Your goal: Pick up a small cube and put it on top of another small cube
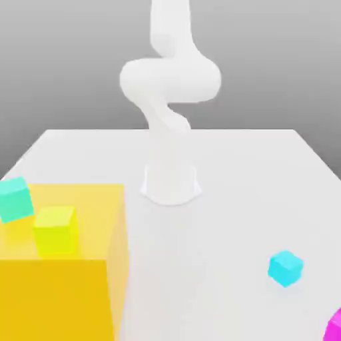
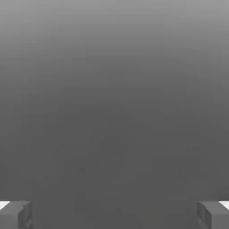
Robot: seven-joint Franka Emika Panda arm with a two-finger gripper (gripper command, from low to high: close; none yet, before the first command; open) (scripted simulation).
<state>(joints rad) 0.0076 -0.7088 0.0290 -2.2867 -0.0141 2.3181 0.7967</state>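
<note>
The small cube [image 1: 335,326], bright magenta, lies on the white table at the exterior view's bottom right corner, cut off by the frame edge. A cyan cube [image 1: 286,268] rests on the table a little behind it and toward the left. In the hand view my gripper [image 2: 114,214] is open, its two grey fingertips [image 2: 15,214] wide apart with nothing between them, against a plain grey background. The white arm [image 1: 170,80] rises from its base at the table's middle and leaves the frame at the top.
A big yellow block [image 1: 63,280] fills the exterior view's lower left. A small yellow-green cube [image 1: 54,230] sits on top of it, and a teal cube [image 1: 14,198] sits at its far left corner. The white table [image 1: 220,226] stretches between block and cubes.
</note>
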